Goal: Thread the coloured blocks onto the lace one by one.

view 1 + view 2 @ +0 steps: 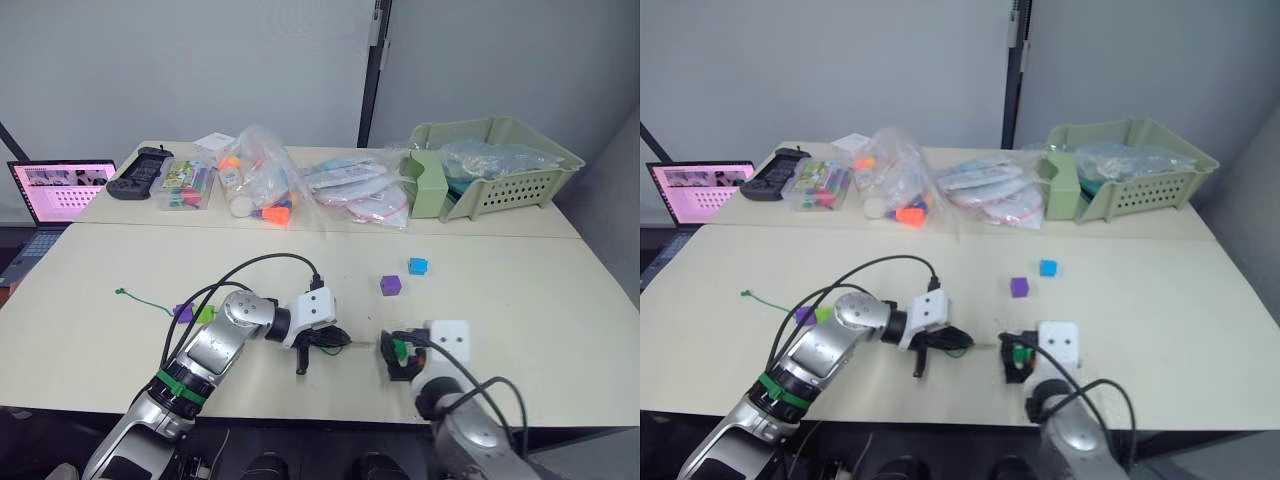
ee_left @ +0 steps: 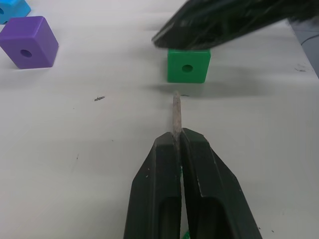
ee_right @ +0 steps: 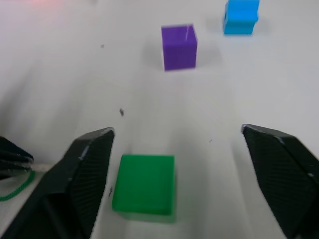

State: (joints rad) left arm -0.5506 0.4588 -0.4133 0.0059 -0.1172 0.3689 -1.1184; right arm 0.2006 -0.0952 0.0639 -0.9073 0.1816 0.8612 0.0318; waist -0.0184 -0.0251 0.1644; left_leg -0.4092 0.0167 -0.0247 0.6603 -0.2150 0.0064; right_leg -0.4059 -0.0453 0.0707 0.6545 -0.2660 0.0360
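Note:
My left gripper [image 2: 178, 134] is shut on the lace's stiff pale tip [image 2: 176, 110], which points at the hole in the green block [image 2: 188, 65] a short way ahead. That block [image 3: 144, 191] rests on the table between the fingers of my open right gripper [image 3: 177, 130], close to one finger [image 3: 82, 174]. The thin green lace [image 1: 145, 301] trails left to its knot. A purple block [image 1: 183, 312] and a lime block [image 1: 205, 313] sit side by side along it. Another purple block [image 1: 390, 286] and a blue block [image 1: 418, 266] lie loose farther back.
Along the back of the table stand a pale green basket [image 1: 495, 165], clear plastic bags [image 1: 265, 185] of bright pieces, a clear box [image 1: 188, 185] and a black controller [image 1: 140, 172]. A laptop [image 1: 60, 190] sits off the far left. Black cables [image 1: 250, 268] loop over my left arm.

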